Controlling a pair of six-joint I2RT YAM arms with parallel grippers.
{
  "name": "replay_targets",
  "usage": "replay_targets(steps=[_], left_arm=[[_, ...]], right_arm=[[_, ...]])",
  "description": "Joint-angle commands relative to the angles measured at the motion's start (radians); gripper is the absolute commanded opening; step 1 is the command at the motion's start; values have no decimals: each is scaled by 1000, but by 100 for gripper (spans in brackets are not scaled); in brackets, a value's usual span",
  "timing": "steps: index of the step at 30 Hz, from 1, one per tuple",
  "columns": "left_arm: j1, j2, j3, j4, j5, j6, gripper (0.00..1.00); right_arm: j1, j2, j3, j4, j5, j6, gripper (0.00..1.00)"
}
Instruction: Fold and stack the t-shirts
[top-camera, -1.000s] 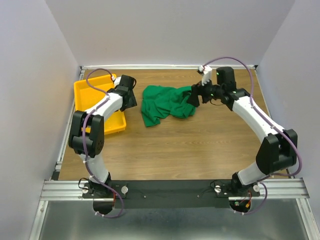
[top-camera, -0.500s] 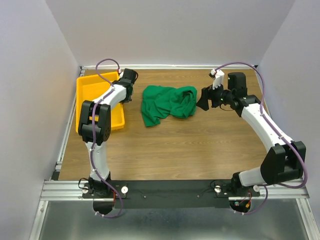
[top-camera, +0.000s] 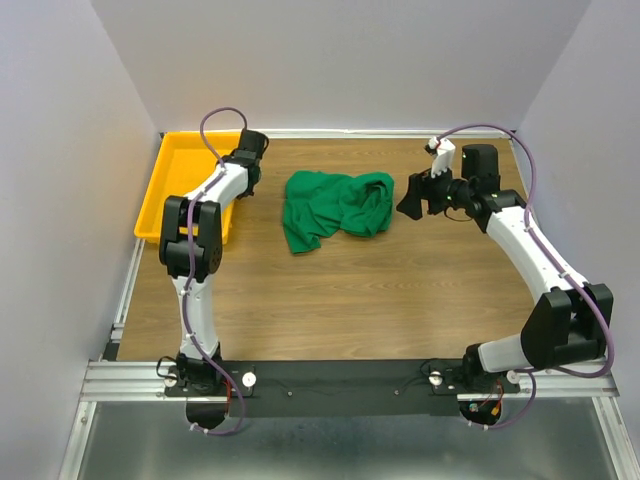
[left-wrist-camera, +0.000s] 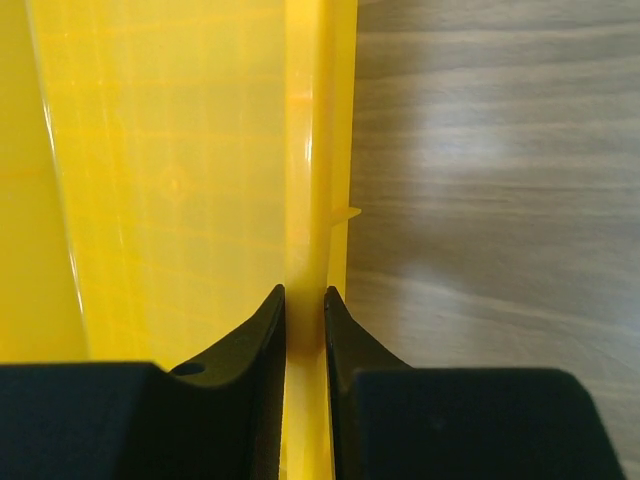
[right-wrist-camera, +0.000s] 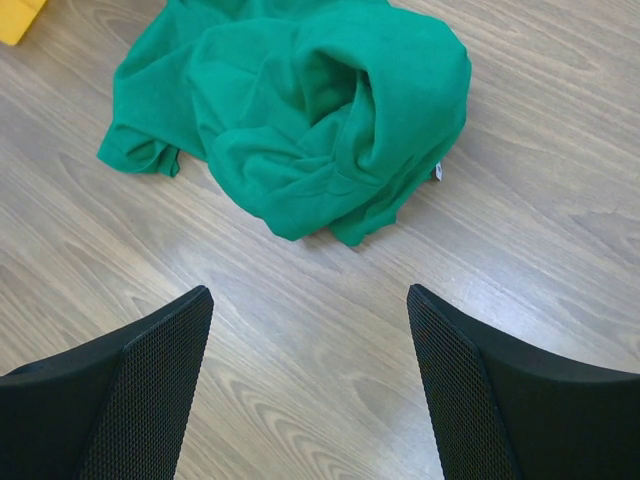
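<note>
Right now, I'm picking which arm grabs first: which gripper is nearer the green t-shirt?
Right. The right gripper hangs open just off the right side of the t-shirt; the left gripper is farther off to its left, shut on the rim of the yellow bin.

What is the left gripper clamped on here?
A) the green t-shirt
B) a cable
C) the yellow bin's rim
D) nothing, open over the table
C: the left wrist view shows the left gripper pinching the yellow bin by its rim; the green t-shirt lies apart on the table.
</note>
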Motion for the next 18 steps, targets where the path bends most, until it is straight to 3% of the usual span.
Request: replay_targets(steps=[1, 5, 8, 11, 12, 14, 16, 18], left_arm=[[48, 31, 81, 44, -29, 72, 12], [61, 43, 149, 26, -35, 34, 50], [50, -41, 170, 50, 20, 8, 54], [18, -272, 88, 116, 83, -8, 58], [8, -273, 87, 148, 109, -8, 59], [1, -520, -128, 270, 263, -21, 68], [2, -630, -254, 383, 402, -92, 76], [-1, -722, -349, 400, 561, -171, 76]], right_arm=[[-13, -20, -1, -25, -38, 7, 86], [-14, -15, 11, -59, -73, -78, 87], [-16, -3, 24, -129, -98, -167, 88], [-16, 24, 31, -159, -79, -221, 88], [-17, 38, 37, -163, -78, -220, 88], [-16, 83, 60, -166, -94, -209, 88], [-14, 144, 91, -166, -110, -194, 87], [-11, 196, 167, -165, -104, -136, 84]])
